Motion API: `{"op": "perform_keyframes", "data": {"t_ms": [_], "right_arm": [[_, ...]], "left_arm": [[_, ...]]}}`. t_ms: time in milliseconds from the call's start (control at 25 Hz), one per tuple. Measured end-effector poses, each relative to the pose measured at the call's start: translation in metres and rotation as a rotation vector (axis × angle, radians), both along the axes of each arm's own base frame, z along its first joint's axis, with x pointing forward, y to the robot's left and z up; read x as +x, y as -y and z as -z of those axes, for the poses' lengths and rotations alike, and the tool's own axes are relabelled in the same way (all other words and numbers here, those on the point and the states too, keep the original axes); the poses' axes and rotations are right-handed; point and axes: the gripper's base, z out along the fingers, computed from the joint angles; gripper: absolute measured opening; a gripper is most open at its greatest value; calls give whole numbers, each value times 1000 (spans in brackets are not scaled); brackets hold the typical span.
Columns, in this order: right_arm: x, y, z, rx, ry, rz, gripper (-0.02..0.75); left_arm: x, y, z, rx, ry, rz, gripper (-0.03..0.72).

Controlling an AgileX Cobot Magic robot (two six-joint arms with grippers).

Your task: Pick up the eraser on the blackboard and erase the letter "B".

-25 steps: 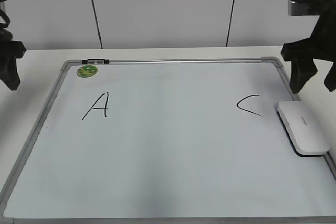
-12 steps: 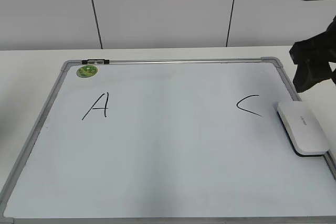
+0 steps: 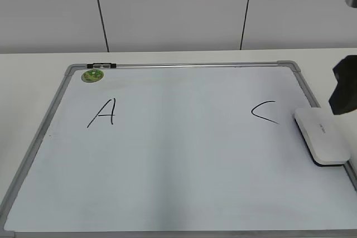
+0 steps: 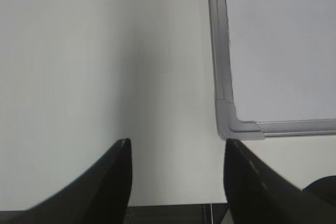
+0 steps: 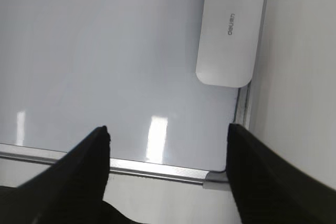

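The white eraser (image 3: 322, 136) lies on the blackboard (image 3: 184, 154) at its right edge, just right of the black "C" (image 3: 264, 112). A black "A" (image 3: 102, 112) is at the left. No letter "B" shows; the board between "A" and "C" is blank. My right gripper (image 5: 168, 135) is open and empty above the board's near edge, and the eraser (image 5: 230, 27) lies ahead of it to the right. My left gripper (image 4: 177, 148) is open and empty over the bare table, left of a corner of the board (image 4: 231, 124).
A small round green magnet (image 3: 92, 74) sits at the board's far left corner beside a dark clip (image 3: 101, 66). A white table (image 3: 33, 68) surrounds the board, and a grey panelled wall stands behind. A dark part of the right arm (image 3: 345, 90) shows at the exterior view's right edge.
The right arm has moved right, almost out of the exterior view. The left arm has left that view. The eraser and the letters have not moved.
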Motion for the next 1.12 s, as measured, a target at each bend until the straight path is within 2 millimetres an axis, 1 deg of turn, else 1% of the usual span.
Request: {"op": "perform_keyframes", "data": {"t_ms": [200,280,320,400,520,640,800,960,1120], "right_arm": [[-27,7,7,0,-6,0,512],[-44,11,16,-4,-20,0,512],[-49,13,19,-4,-22,0,511],[-68,19,26,-19,-15,-2,511],[-93,28,32,-42,21,-18,511],[-116,35,39,-58,59,-31,511],[-136,43,47,-74,102,-34,511],[-144,46,53,-91,99,-36,511],[-148,47,64,-107,49,-47,510]], "left_arm": [[-39,-3,7,0,56,-5,419],[-52,-4,9,0,82,-7,419],[-58,-5,11,-2,93,-10,419],[-67,-6,14,-12,112,-24,419],[-77,-6,13,-26,164,-41,419],[-83,-7,11,-32,202,-44,419],[-84,-7,13,-35,208,-47,419],[-84,-7,14,-35,206,-47,419],[-84,-7,14,-35,206,-47,419]]}}
